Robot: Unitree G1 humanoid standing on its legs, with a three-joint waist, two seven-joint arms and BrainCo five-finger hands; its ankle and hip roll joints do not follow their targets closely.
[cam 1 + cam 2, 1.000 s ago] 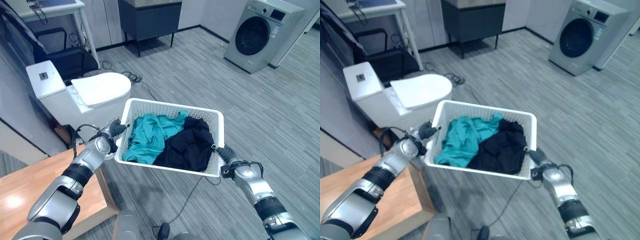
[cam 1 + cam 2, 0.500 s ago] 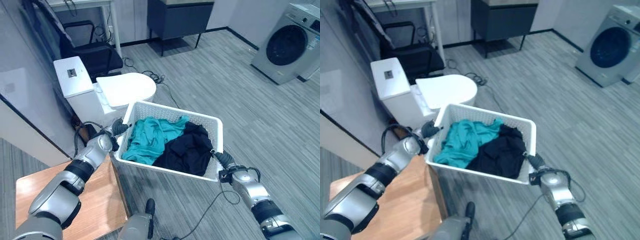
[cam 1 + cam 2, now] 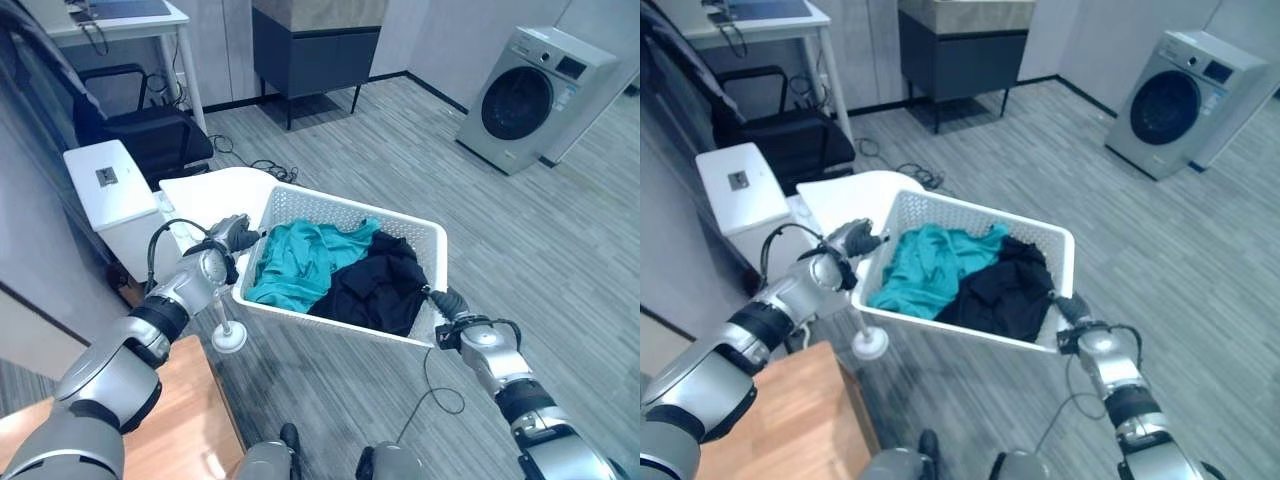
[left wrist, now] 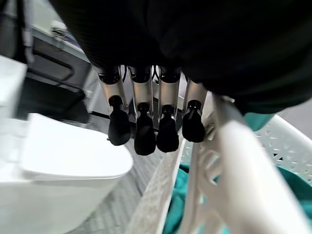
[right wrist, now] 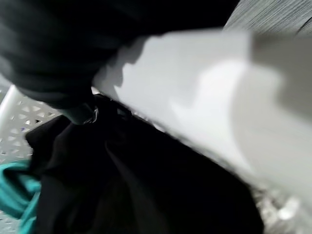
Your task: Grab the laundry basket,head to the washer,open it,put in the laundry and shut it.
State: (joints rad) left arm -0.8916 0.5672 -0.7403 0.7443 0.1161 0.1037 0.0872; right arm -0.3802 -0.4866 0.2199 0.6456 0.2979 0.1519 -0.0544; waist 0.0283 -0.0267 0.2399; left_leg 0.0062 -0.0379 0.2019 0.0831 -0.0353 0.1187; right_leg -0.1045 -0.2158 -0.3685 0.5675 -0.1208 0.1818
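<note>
So the washer (image 3: 532, 98) sat well off across the grey floor (image 3: 560, 260), door shut, while the white laundry basket (image 3: 340, 262) with its teal top (image 3: 300, 262) and black garment (image 3: 375, 285) hung in the air between the two hands, so I'd call this the carry step. Left hand (image 3: 232, 236) had fingers closed on the basket's end rim. Right hand (image 3: 447, 303) was at the opposite rim, gripping it closed. Next move probably needed a walk toward the washer.

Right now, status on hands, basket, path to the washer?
Left hand and right hand at laundry basket ends, clothes inside. Washer far right, door shut. Toilet close by left.
</note>
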